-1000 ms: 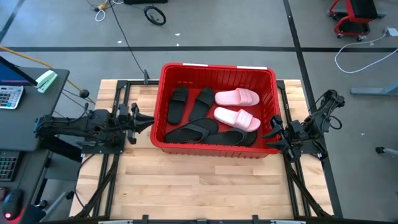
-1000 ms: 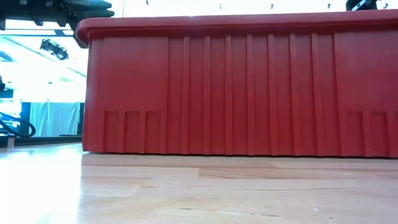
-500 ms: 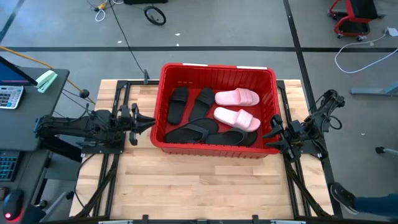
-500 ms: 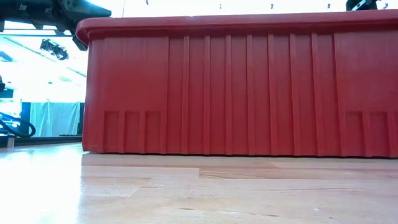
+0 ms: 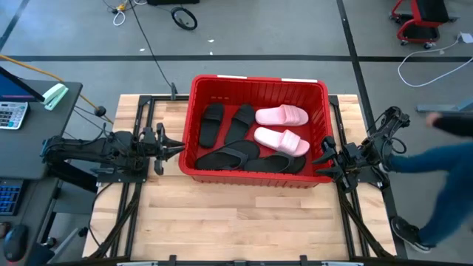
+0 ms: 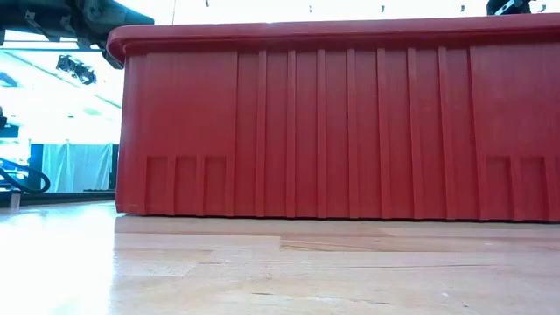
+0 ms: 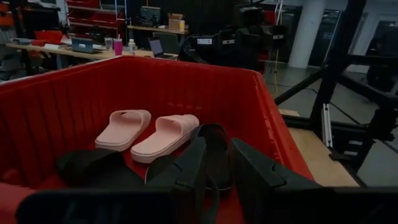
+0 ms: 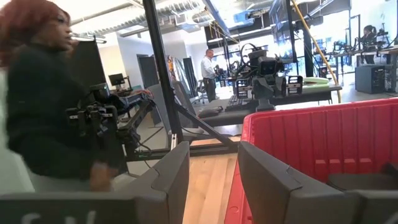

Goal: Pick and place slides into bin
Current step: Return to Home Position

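Observation:
The red bin (image 5: 194,111) stands on the table's far middle, and its near wall fills the low view (image 6: 341,122). Inside lie two pink slides (image 5: 281,115) (image 5: 281,141), side by side, and several black slides (image 5: 229,156) (image 5: 211,123) around them on the bin's floor. The left wrist view shows the pink pair (image 7: 149,127) and black ones (image 7: 93,168). My left gripper (image 5: 174,145) (image 7: 217,177) is open and empty, just outside the bin's left wall. My right gripper (image 5: 323,158) (image 8: 211,180) is open and empty at the bin's right wall.
A person (image 5: 443,170) walks on the floor right of the table and shows close in the right wrist view (image 8: 43,93). Bare wooden tabletop (image 5: 236,222) lies in front of the bin. A desk with a calculator (image 5: 11,114) stands to the left.
My left gripper has shifted a little toward the table's front edge, still at the bin's left rim. A person has come in beside the table's right side. The slides and the bin have kept still.

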You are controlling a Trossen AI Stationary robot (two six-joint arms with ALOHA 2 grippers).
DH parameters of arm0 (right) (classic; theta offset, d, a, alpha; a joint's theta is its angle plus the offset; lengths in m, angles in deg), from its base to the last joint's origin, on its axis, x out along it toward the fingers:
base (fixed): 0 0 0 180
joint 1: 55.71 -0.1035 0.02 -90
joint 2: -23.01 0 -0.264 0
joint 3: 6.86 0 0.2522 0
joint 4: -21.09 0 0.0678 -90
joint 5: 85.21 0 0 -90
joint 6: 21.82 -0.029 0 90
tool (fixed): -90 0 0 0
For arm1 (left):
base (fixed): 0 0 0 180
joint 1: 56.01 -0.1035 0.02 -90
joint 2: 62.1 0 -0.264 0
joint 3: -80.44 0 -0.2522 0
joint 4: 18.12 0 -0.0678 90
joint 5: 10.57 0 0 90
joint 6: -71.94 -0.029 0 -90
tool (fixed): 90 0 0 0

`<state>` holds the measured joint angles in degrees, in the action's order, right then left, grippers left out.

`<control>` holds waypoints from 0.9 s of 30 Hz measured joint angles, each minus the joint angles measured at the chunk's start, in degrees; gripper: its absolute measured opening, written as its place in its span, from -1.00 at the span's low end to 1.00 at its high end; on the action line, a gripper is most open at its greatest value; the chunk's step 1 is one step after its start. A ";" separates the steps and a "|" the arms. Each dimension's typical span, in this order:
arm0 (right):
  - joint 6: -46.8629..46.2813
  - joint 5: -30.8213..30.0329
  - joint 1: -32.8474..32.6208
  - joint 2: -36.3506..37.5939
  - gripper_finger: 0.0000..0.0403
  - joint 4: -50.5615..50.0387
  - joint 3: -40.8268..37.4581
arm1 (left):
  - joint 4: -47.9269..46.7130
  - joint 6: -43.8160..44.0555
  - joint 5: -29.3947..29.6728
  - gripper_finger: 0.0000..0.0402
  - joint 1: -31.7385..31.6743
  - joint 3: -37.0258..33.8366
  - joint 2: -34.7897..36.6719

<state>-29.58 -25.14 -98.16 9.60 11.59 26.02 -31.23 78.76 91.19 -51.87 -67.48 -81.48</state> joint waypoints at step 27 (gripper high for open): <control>-0.03 0.00 0.00 0.00 -0.29 0.01 0.01 | 0.00 0.00 -0.04 -0.57 0.00 0.00 0.00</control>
<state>-29.61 -25.14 -98.16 9.60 11.60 26.03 -31.23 78.77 91.16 -51.87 -67.48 -81.48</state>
